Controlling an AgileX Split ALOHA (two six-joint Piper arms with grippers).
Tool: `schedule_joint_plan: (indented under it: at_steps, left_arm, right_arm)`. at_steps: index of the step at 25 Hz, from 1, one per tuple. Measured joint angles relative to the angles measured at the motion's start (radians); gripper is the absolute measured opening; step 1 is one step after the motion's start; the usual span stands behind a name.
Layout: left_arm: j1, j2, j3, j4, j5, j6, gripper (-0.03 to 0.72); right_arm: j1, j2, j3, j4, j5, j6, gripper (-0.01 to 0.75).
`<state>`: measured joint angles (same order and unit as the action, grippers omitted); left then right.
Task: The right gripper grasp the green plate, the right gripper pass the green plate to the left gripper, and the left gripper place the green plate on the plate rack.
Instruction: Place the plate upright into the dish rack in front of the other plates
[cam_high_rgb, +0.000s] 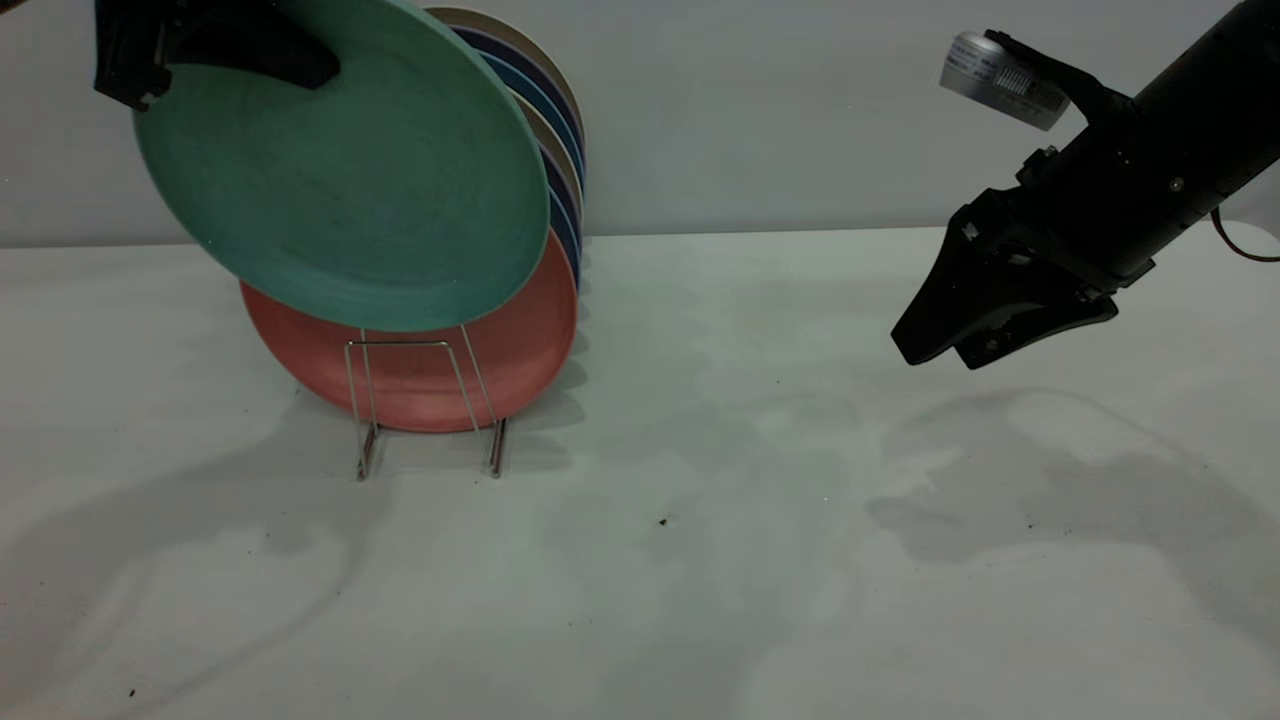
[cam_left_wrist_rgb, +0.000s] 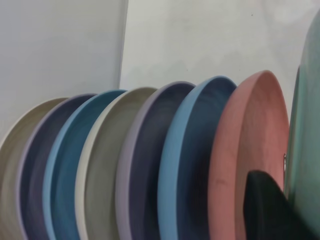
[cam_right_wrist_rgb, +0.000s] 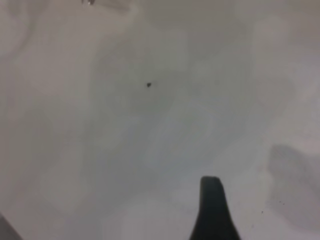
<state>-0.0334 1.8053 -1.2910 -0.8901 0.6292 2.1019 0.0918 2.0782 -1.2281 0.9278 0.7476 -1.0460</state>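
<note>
The green plate (cam_high_rgb: 350, 180) hangs tilted in the air at the upper left, in front of and above the front slot of the plate rack (cam_high_rgb: 400, 390). My left gripper (cam_high_rgb: 318, 68) is shut on the plate's upper rim. In the left wrist view one black finger (cam_left_wrist_rgb: 265, 210) lies against the green plate (cam_left_wrist_rgb: 306, 125), just beside the salmon-pink plate (cam_left_wrist_rgb: 250, 150). My right gripper (cam_high_rgb: 940, 352) hovers open and empty above the table at the right, far from the plates. Both of its fingers (cam_right_wrist_rgb: 212, 210) show in the right wrist view, one only at the lower left corner.
The salmon-pink plate (cam_high_rgb: 420, 380) stands at the front of the rack, with several blue, purple and beige plates (cam_high_rgb: 560, 150) behind it. The white table (cam_high_rgb: 700, 550) spreads out in front, with a grey wall (cam_high_rgb: 800, 100) behind.
</note>
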Motion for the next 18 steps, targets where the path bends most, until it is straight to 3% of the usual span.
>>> schedule_joint_plan:
  at_steps: [18]
  left_arm:
    - [0.000,0.168,-0.003,-0.010,-0.049,-0.016,0.131]
  right_arm:
    - [0.000,0.000,0.000,-0.027,0.003,0.017,0.560]
